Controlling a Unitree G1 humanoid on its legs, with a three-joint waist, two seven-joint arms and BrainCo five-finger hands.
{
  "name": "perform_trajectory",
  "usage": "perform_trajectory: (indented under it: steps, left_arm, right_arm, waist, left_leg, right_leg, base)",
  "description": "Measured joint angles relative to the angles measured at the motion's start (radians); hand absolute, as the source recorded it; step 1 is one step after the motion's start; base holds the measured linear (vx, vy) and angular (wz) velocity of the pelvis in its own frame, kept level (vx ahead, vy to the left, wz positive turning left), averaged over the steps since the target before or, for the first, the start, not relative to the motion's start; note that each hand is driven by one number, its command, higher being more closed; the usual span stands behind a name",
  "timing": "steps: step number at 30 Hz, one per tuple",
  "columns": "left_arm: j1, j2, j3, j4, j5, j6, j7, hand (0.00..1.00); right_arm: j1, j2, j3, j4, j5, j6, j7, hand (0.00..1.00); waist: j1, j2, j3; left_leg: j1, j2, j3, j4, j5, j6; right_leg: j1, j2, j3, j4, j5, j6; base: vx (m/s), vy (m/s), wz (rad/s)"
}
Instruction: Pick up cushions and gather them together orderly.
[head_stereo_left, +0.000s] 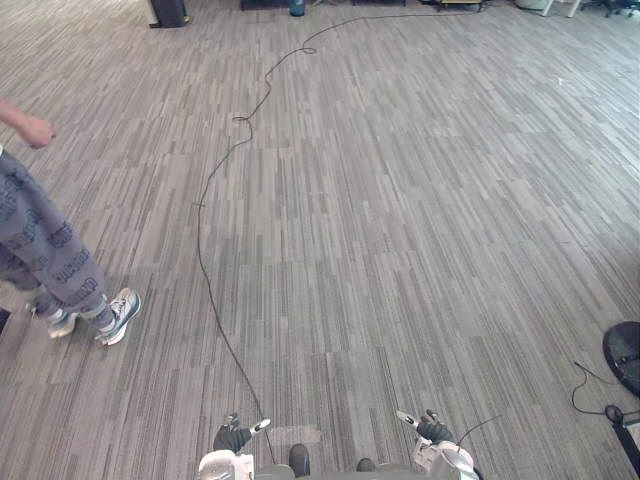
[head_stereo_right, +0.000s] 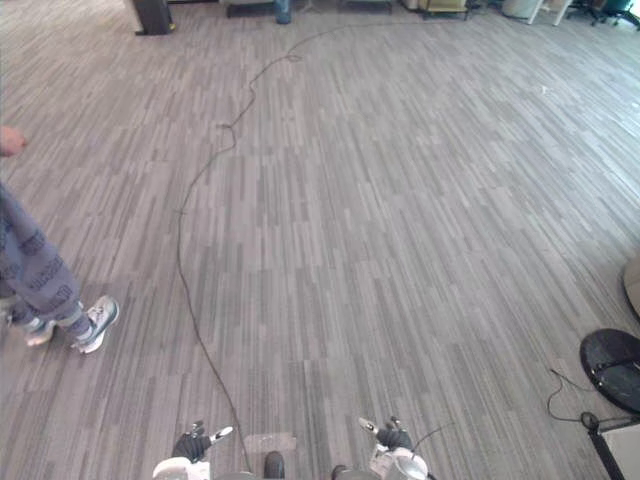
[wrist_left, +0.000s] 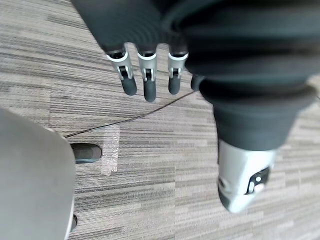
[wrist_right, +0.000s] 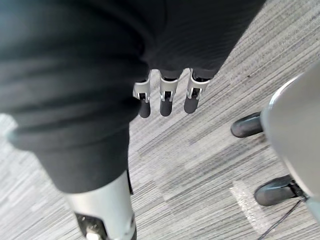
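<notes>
A person walks at the far left of the carpeted floor. The left hand hangs low, fingers straight, holding nothing; the right hand hangs likewise. I cannot tell which way the cushions lie, nor which hand is nearer.

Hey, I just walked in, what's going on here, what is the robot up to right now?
Nothing is being handled at this moment. The robot's left hand and right hand hang low in front of it over the grey carpet, both open and holding nothing, so no cushion has been picked up yet. A person in patterned trousers and light sneakers is on the carpet off to the robot's left. A round black base sits at the right edge.
</notes>
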Motion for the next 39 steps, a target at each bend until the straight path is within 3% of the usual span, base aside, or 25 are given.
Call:
perform_trajectory:
  steps: [3, 4, 5, 7, 9, 10, 11, 12, 13, 17, 19, 20, 21, 23, 24, 27, 28, 30, 31, 32, 33, 34, 36, 37, 39]
  left_arm:
    - [-0.001, -0.009, 0.035, -0.028, -0.002, 0.009, -0.004, 0.00]
    - [-0.001, -0.010, 0.053, -0.058, -0.010, 0.008, -0.005, 0.00]
    - [-0.001, -0.012, 0.056, -0.060, -0.015, 0.006, -0.005, 0.00]
    - [-0.009, -0.022, 0.054, -0.070, -0.021, 0.006, -0.006, 0.00]
    - [-0.008, -0.027, 0.054, -0.076, -0.029, 0.004, -0.006, 0.00]
    - [-0.013, -0.028, 0.054, -0.088, -0.037, 0.000, -0.006, 0.00]
    - [-0.014, -0.027, 0.054, -0.088, -0.037, -0.001, -0.006, 0.00]
    - [-0.015, -0.028, 0.054, -0.084, -0.037, -0.006, -0.003, 0.00]
    - [-0.016, -0.029, 0.063, -0.085, -0.044, -0.013, -0.003, 0.00]
    - [-0.017, -0.013, 0.075, -0.077, -0.040, -0.008, -0.003, 0.00]
    - [-0.011, -0.006, 0.051, -0.066, -0.034, -0.001, -0.002, 0.00]
    - [-0.012, 0.003, 0.029, -0.063, -0.033, 0.007, -0.002, 0.00]
    - [-0.013, 0.006, 0.014, -0.062, -0.034, 0.011, -0.001, 0.00]
    - [-0.014, -0.006, 0.013, -0.055, -0.035, 0.010, -0.002, 0.00]
    - [-0.028, -0.015, 0.013, -0.041, -0.035, 0.009, -0.002, 0.00]
    - [-0.061, -0.031, 0.012, -0.001, -0.035, 0.010, -0.002, 0.00]
    - [-0.069, -0.032, -0.011, 0.008, -0.035, 0.010, -0.003, 0.00]
    - [-0.065, -0.031, -0.018, 0.010, -0.034, 0.009, -0.005, 0.00]
    - [-0.056, -0.028, -0.013, 0.019, -0.031, 0.009, -0.006, 0.00]
    - [-0.061, -0.049, -0.001, 0.043, -0.026, 0.011, -0.005, 0.00]
    - [-0.060, -0.063, 0.017, 0.049, -0.012, 0.011, -0.008, 0.00]
    - [-0.063, -0.084, 0.058, 0.037, 0.004, 0.009, -0.006, 0.00]
    - [-0.061, -0.091, 0.078, 0.036, 0.004, 0.012, -0.006, 0.00]
    - [-0.059, -0.097, 0.098, 0.010, 0.004, 0.012, -0.007, 0.00]
    - [-0.058, -0.103, 0.113, -0.021, 0.004, 0.009, -0.017, 0.00]
  right_arm:
    - [0.013, 0.006, -0.020, -0.036, 0.000, 0.001, -0.002, 0.00]
    - [0.014, 0.017, -0.019, -0.064, 0.000, 0.000, -0.002, 0.00]
    - [0.012, 0.018, -0.019, -0.065, 0.000, 0.001, -0.003, 0.00]
    - [0.012, 0.006, -0.019, -0.088, 0.000, 0.001, -0.007, 0.00]
    - [0.012, -0.001, -0.019, -0.089, 0.000, 0.001, -0.013, 0.00]
    - [0.013, 0.002, -0.014, -0.088, -0.001, 0.003, -0.015, 0.00]
    - [0.013, 0.002, -0.013, -0.088, -0.001, 0.003, -0.015, 0.00]
    - [0.011, 0.004, -0.008, -0.083, -0.001, 0.003, -0.013, 0.00]
    - [0.010, 0.025, -0.008, -0.079, -0.002, 0.003, -0.012, 0.00]
    - [0.014, 0.062, -0.016, -0.088, -0.035, 0.005, -0.010, 0.00]
    - [0.018, 0.063, -0.020, -0.094, -0.038, 0.003, -0.006, 0.00]
    - [0.029, 0.064, -0.019, -0.104, -0.038, 0.001, -0.005, 0.00]
    - [0.032, 0.060, -0.019, -0.120, -0.040, -0.003, 0.000, 0.00]
    - [0.033, 0.051, -0.017, -0.133, -0.042, -0.007, 0.003, 0.00]
    - [0.027, 0.044, -0.015, -0.136, -0.045, -0.010, 0.007, 0.00]
    - [-0.012, 0.009, -0.015, -0.129, -0.078, -0.012, 0.009, 0.00]
    - [-0.018, -0.011, -0.013, -0.119, -0.081, -0.014, 0.008, 0.00]
    - [-0.012, -0.020, -0.013, -0.087, -0.082, -0.009, 0.008, 0.00]
    - [0.005, -0.021, -0.020, -0.075, -0.079, -0.007, 0.008, 0.00]
    - [-0.010, -0.040, -0.024, -0.078, -0.082, -0.009, 0.009, 0.00]
    - [-0.027, -0.051, -0.026, -0.076, -0.095, -0.007, 0.009, 0.00]
    - [-0.030, -0.042, -0.036, -0.090, -0.103, -0.008, 0.009, 0.00]
    - [-0.029, -0.040, -0.033, -0.095, -0.102, -0.005, 0.009, 0.00]
    - [-0.020, -0.039, -0.033, -0.096, -0.099, 0.001, 0.006, 0.00]
    - [-0.001, -0.034, -0.019, -0.098, -0.096, 0.000, 0.005, 0.00]
  waist:
    - [0.001, 0.001, 0.015]
    - [0.007, -0.006, 0.045]
    - [0.010, -0.006, 0.046]
    - [0.012, 0.025, 0.051]
    - [0.015, 0.028, 0.051]
    - [0.028, 0.011, 0.050]
    - [0.030, 0.008, 0.050]
    - [0.034, 0.009, 0.040]
    - [0.044, 0.004, 0.039]
    - [0.062, -0.038, 0.013]
    - [0.057, -0.037, 0.013]
    - [0.053, -0.041, 0.015]
    - [0.045, -0.038, 0.019]
    - [0.033, -0.033, 0.018]
    - [0.029, -0.025, 0.022]
    - [-0.005, 0.009, 0.046]
    - [-0.027, 0.022, 0.055]
    - [-0.030, 0.015, 0.057]
    - [-0.038, -0.001, 0.051]
    - [-0.045, 0.036, 0.059]
    - [-0.043, 0.067, 0.052]
    - [-0.043, 0.091, 0.062]
    - [-0.046, 0.095, 0.064]
    - [-0.040, 0.097, 0.067]
    - [-0.025, 0.091, 0.072]
  left_leg:
    - [-0.095, 0.035, 0.085, 0.253, -0.060, -0.032]
    - [-0.173, 0.076, 0.145, 0.447, -0.103, -0.040]
    - [-0.189, 0.093, 0.159, 0.474, -0.121, -0.042]
    - [-0.258, 0.162, 0.179, 0.497, -0.153, -0.036]
    - [-0.305, 0.168, 0.173, 0.380, -0.124, -0.021]
    - [-0.319, 0.135, 0.186, 0.317, -0.018, -0.016]
    - [-0.318, 0.131, 0.188, 0.314, -0.020, -0.014]
    - [-0.322, 0.116, 0.209, 0.319, -0.062, -0.011]
    - [-0.335, 0.117, 0.212, 0.350, -0.079, 0.017]
    - [-0.262, 0.094, 0.264, 0.309, -0.110, 0.058]
    - [-0.161, 0.079, 0.267, 0.241, -0.141, 0.049]
    - [-0.098, 0.067, 0.266, 0.205, -0.158, 0.047]
    - [-0.021, 0.055, 0.260, 0.174, -0.179, 0.043]
    - [0.076, 0.053, 0.257, 0.121, -0.191, 0.035]
    - [0.140, 0.057, 0.253, 0.077, -0.191, 0.034]
    - [0.237, 0.088, 0.231, 0.028, -0.191, 0.034]
    - [0.269, 0.102, 0.190, 0.024, -0.191, 0.034]
    - [0.308, 0.091, 0.148, 0.005, -0.191, 0.033]
    - [0.358, 0.074, 0.093, -0.010, -0.195, 0.025]
    - [0.385, 0.101, 0.069, -0.011, -0.194, 0.015]
    - [0.378, 0.129, 0.065, 0.014, -0.153, -0.054]
    - [0.339, 0.163, 0.056, 0.160, -0.090, -0.102]
    - [0.277, 0.184, 0.038, 0.338, -0.008, -0.100]
    - [0.179, 0.231, 0.019, 0.598, 0.055, -0.134]
    - [0.059, 0.301, 0.061, 0.843, -0.041, -0.121]
  right_leg:
    - [0.014, -0.004, -0.015, 0.028, -0.008, 0.002]
    - [0.046, -0.013, -0.010, 0.028, -0.026, -0.020]
    - [0.046, -0.012, -0.010, 0.029, -0.038, -0.021]
    - [0.061, -0.009, -0.014, 0.029, -0.074, -0.018]
    - [0.061, -0.038, -0.010, 0.027, -0.102, 0.009]
    - [0.060, -0.086, 0.011, 0.020, -0.126, 0.032]
    - [0.059, -0.091, 0.013, 0.019, -0.126, 0.030]
    - [0.055, -0.100, 0.032, -0.007, -0.096, 0.001]
    - [0.052, -0.101, 0.053, -0.021, -0.043, 0.015]
    - [0.014, -0.132, 0.120, 0.098, 0.016, 0.075]
    - [-0.086, -0.132, 0.142, 0.386, 0.061, 0.145]
    - [-0.175, -0.138, 0.154, 0.605, 0.121, 0.191]
    - [-0.266, -0.136, 0.148, 0.831, 0.113, 0.181]
    - [-0.357, -0.123, 0.093, 0.968, 0.055, 0.115]
    - [-0.429, -0.106, 0.027, 0.979, -0.011, 0.079]
    - [-0.535, -0.044, -0.101, 0.775, -0.075, 0.012]
    - [-0.563, 0.007, -0.124, 0.491, -0.002, -0.015]
    - [-0.550, 0.035, -0.107, 0.264, 0.107, -0.026]
    - [-0.541, 0.043, -0.062, 0.194, 0.274, -0.108]
    - [-0.544, 0.061, -0.078, 0.257, 0.258, -0.112]
    - [-0.551, 0.070, -0.092, 0.310, 0.201, -0.123]
    - [-0.518, 0.088, -0.105, 0.341, 0.126, -0.136]
    - [-0.470, 0.100, -0.104, 0.339, 0.084, -0.140]
    - [-0.383, 0.118, -0.099, 0.301, 0.048, -0.147]
    - [-0.243, 0.143, -0.094, 0.241, 0.009, -0.164]
  base:
    - [0.13, -0.016, 0.11]
    - [0.11, 0.023, -0.03]
    - [0.11, 0.032, -0.07]
    - [0.09, 0.071, 0.04]
    - [0.21, 0.237, -0.01]
    - [0.23, 0.262, -0.11]
    - [0.31, 0.266, -0.18]
    - [0.39, 0.254, -0.18]
    - [0.39, 0.254, -0.17]
    - [0.45, 0.277, -0.22]
    - [0.31, 0.161, -0.24]
    - [0.32, 0.121, -0.06]
    - [0.33, 0.102, 0.03]
    - [0.37, 0.071, 0.11]
    - [0.41, 0.054, 0.13]
    - [0.56, -0.030, 0.31]
    - [0.52, -0.100, 0.62]
    - [0.52, -0.133, 0.66]
    - [0.64, -0.180, 0.55]
    - [0.63, -0.173, 0.38]
    - [0.75, -0.226, 0.10]
    - [0.62, -0.204, 0.06]
    - [0.61, -0.189, -0.01]
    - [0.57, -0.138, -0.01]
    - [0.61, -0.126, 0.00]
